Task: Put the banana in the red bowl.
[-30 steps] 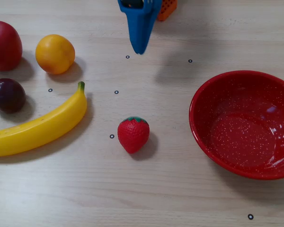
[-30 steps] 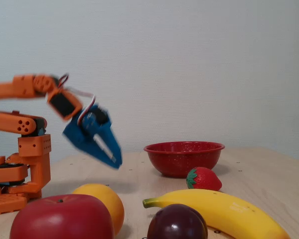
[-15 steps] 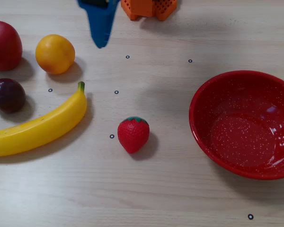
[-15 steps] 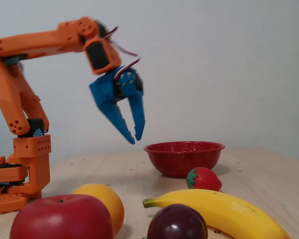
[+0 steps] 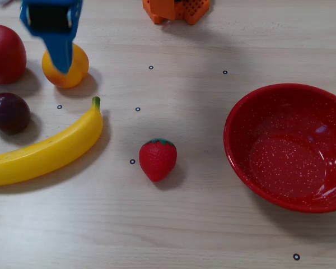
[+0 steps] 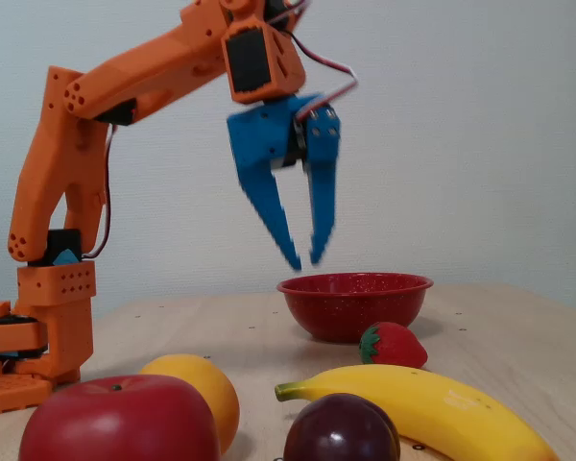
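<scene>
Plastic banana (image 5: 47, 148) looks stiff, glossy, probably slippery; we would pinch its middle. Our gripper (image 6: 304, 259) hangs parted, holding nothing.

Five plastic fruits lie here: one long yellow banana (image 5: 47, 150), one red strawberry (image 5: 157, 159), one red apple (image 5: 5, 53), one round orange fruit (image 5: 73, 72), one dark purple plum (image 5: 8, 112). There is one glossy red speckled bowl (image 5: 241, 162).

The orange arm (image 6: 125, 86) reaches up and forward from its base. Its blue gripper (image 6: 305, 259) hangs fingertips down, high in the air, jaws slightly parted and empty.
</scene>
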### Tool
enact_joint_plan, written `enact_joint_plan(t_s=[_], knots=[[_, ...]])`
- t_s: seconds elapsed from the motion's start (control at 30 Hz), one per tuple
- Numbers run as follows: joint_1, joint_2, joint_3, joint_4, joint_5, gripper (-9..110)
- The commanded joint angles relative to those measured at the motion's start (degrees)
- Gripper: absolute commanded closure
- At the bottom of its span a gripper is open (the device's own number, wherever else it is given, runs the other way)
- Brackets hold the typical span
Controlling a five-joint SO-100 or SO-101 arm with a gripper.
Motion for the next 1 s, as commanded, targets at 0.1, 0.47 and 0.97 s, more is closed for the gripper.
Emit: enact_joint_plan(t_s=[0.1,0.47,0.97], knots=[[-5.54,-5.1,-10.99,3.08,11.69,76],[-6.86,-21.01,-27.42,2.64,19.34,53],[1.85,-32.17,-37.35,2.11,16.0,50]])
